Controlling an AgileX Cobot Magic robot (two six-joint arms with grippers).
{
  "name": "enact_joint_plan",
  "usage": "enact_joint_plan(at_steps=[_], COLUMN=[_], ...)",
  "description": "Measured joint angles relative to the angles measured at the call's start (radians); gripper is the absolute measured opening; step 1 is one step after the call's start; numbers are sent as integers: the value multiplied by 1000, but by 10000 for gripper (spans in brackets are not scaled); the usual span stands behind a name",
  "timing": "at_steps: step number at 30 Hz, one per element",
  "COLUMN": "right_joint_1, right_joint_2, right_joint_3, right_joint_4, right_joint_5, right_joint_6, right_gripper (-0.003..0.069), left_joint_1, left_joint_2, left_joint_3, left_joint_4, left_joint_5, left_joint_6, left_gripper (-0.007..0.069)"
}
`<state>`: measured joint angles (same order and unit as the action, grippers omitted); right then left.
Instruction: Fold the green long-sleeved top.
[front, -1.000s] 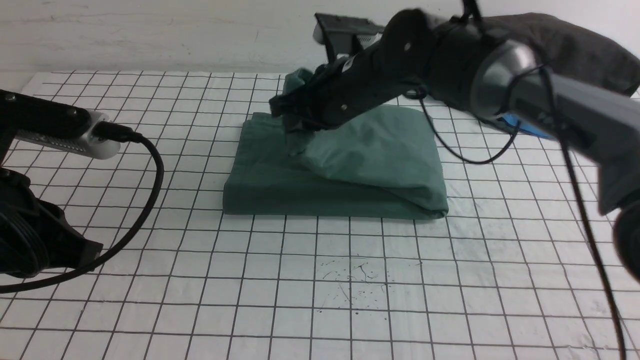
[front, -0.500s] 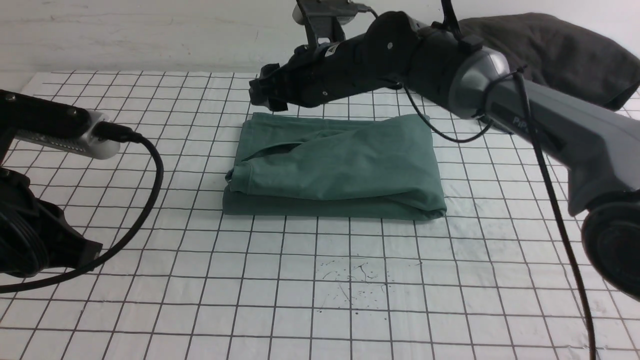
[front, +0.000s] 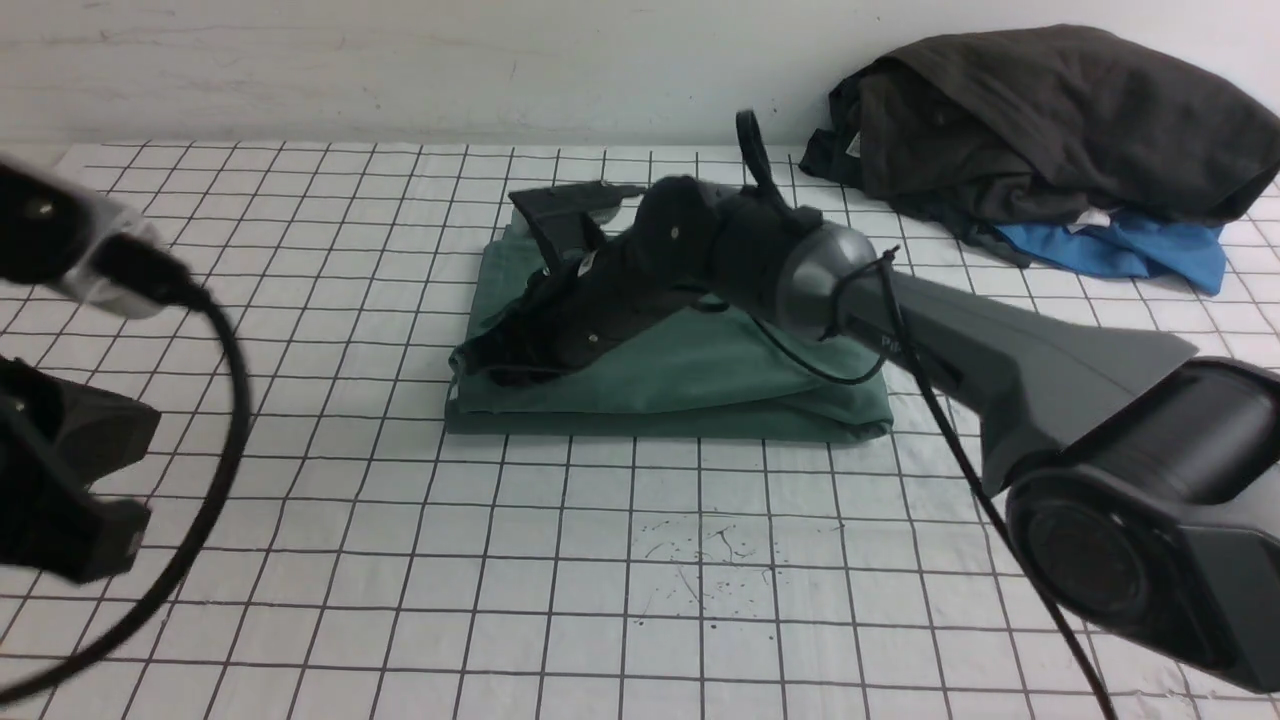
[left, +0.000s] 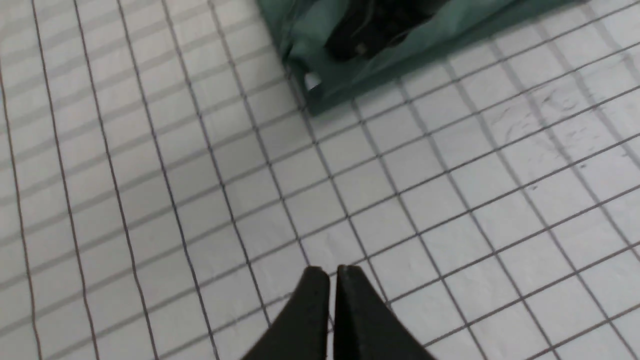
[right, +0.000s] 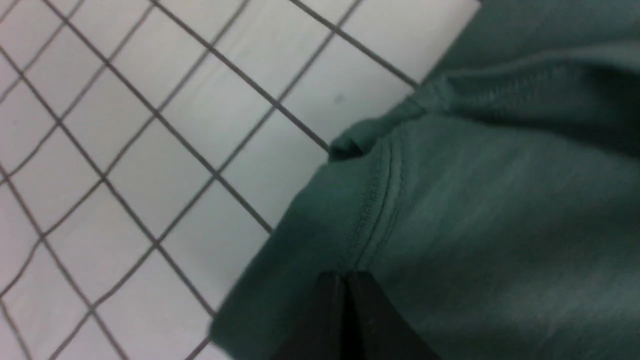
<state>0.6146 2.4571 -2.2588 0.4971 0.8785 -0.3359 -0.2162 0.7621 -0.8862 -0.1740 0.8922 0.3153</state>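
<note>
right gripper (right: 345, 280): jaws together, tips pressed on the left near corner of the green long-sleeved top (front: 700, 370), nothing pinched that shows. left gripper (left: 332, 280): jaws together, empty, above bare gridded worktop (front: 700, 560). top lies folded mid-worktop, open grid on its near and left sides; dark grey garment (front: 1050, 110) over blue garment (front: 1130, 250), far right.

nothing legible shows. faint pale lettering on the right arm (front: 900, 345) is too small and cable-crossed to read; a white tag on the dark garment (front: 853, 146) is unreadably small.
</note>
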Motion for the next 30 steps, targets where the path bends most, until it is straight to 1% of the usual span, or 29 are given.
enact_joint_plan(at_steps=[2,3,4,5,8,9,10,12,14,16,17,18,20,21,22,24,25,26,29,30], right_joint_1=[-13,-15,-24,-33,-61,-61,-82,-115,-142,-181,-187,-210,-221,-221,-222,-219,-219,-215,-204,-203], right_joint_2=[-47,-53,-100,-150,-314,-314,-400,-507,-582,-702,-724,-828,-949,-962,-1064,-1194,-1208,-1301,-1500,-1500], right_joint_3=[-80,-99,-163,-197,-227,-226,-204,-126,-64,99,131,266,450,489,646,852,852,1016,1314,1333], right_joint_4=[-83,-105,-187,-258,-392,-398,-429,-451,-456,-468,-471,-483,-497,-497,-497,-490,-490,-489,-483,-481], right_joint_5=[111,124,225,273,353,355,365,372,373,347,329,263,162,140,58,-81,-95,-205,-458,-472], right_joint_6=[13,14,17,19,55,56,64,72,77,87,89,98,118,122,133,140,140,141,144,144], right_gripper=[-13,-13,-13,-13,-13,-13,-13,-13,-13,-13,-13,-13,-13,-13,-13,-13,-13,-13,-13,-13], left_joint_1=[-12,-13,-17,-17,-17,-17,-17,-18,-18,-18,-18,-18,-18,-18,-18,-18,-18,-18,-18,-18], left_joint_2=[-127,-153,-232,-317,-460,-468,-522,-587,-616,-645,-647,-653,-653,-653,-653,-653,-653,-653,-653,-653], left_joint_3=[62,77,129,195,338,358,425,506,552,606,615,650,683,686,708,734,739,754,779,779], left_joint_4=[-10,-10,-7,4,36,38,44,46,46,46,46,46,46,46,46,46,46,46,46,46], left_joint_5=[-34,-44,-70,-103,-215,-223,-279,-353,-382,-407,-410,-418,-420,-420,-420,-421,-421,-421,-417,-417], left_joint_6=[44,56,76,92,113,113,116,119,119,119,119,119,119,119,119,119,119,119,119,119], left_gripper=[3,3,3,3,3,3,3,3,3,3,3,3,3,3,3,3,3,3,3,3])
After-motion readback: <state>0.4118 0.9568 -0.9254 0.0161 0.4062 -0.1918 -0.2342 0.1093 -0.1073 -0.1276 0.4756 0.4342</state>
